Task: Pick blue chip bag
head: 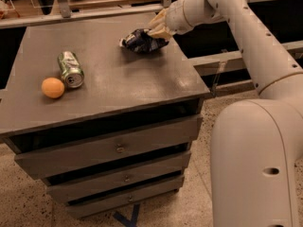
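The gripper sits at the far right part of the cabinet top, its tan tip pressed against the upper right edge of the blue chip bag. Whether it is open or clamped on the bag cannot be told from this view. The bag lies directly below and to the left of the gripper, touching it. It is a crumpled, dark, glossy packet with white markings, resting on the grey surface close to the cabinet's back right corner.

The white arm reaches in from the right. It runs up from the gripper's wrist to the top of the view, then bends down into the robot's wide white body in the right foreground.

Well apart from the bag, on the left side of the top, a green soda can lies on its side. An orange ball rests just beside the can, to its lower left.

Under the top, the cabinet has three grey drawers, each with a small knob. It stands on a speckled floor with a strip of blue tape at its foot.
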`<state>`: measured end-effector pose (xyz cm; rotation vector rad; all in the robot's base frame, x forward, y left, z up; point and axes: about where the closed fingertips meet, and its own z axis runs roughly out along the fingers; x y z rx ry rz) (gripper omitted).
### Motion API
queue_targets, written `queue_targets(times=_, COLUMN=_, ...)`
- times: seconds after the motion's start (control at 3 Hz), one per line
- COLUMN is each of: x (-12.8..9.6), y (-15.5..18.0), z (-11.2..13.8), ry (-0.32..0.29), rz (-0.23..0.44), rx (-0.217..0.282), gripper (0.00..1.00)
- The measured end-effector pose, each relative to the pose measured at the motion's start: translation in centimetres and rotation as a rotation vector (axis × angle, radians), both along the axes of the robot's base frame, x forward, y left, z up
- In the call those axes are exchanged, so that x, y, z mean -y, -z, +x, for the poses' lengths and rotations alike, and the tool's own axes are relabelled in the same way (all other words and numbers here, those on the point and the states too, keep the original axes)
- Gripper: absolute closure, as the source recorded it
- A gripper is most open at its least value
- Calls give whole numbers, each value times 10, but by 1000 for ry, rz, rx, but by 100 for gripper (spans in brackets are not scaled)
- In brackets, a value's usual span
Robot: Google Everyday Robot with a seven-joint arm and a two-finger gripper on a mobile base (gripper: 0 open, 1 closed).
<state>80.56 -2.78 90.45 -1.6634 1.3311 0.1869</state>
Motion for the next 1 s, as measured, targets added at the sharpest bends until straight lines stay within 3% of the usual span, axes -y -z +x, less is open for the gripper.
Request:
queue_targets(times=0.33, x=-3, y=-27, z=-3, ry=9, rz=37, rx=39, gripper=93)
queue_targets(times=0.67, x=-7, y=-54, z=-7, ry=20, rz=85, rx=65, gripper=100)
queue_targets(times=1.0, x=-13, y=-85, z=-13, ry=12, rz=157, rx=91, gripper=100)
